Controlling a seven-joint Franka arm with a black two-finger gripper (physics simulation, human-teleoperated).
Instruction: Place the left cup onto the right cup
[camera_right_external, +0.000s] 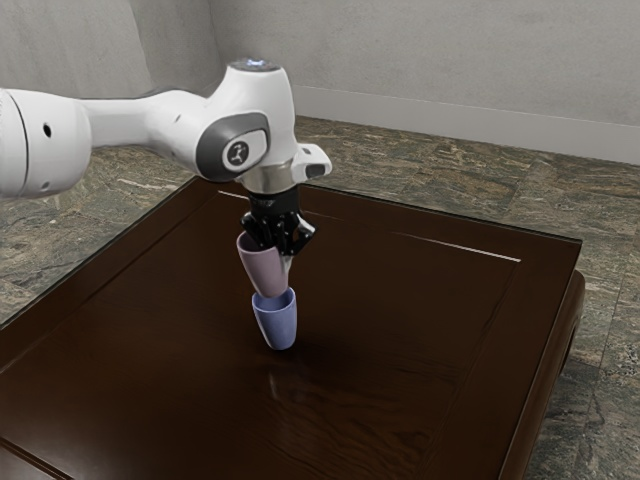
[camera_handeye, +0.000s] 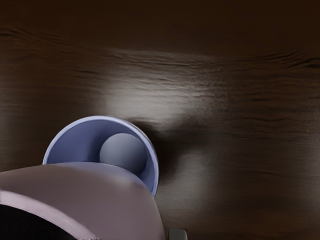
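Below pincer (camera_right_external: 278, 241), pink cup (camera_right_external: 262, 268) held, bottom just above blue cup (camera_right_external: 277, 320)

- The pink cup (camera_right_external: 262, 266) has its base just above the blue cup (camera_right_external: 276, 318).
- Wrist view: the cut-off pink cup covers the blue cup's near rim.

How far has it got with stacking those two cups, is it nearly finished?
Nearly. Done: the pink cup is off the wooden table and sits right above the blue cup. In hand: the gripper holds the pink cup by its rim, tilted, with its base at the blue cup's mouth. Left: letting go and backing away so the pink cup rests there alone.
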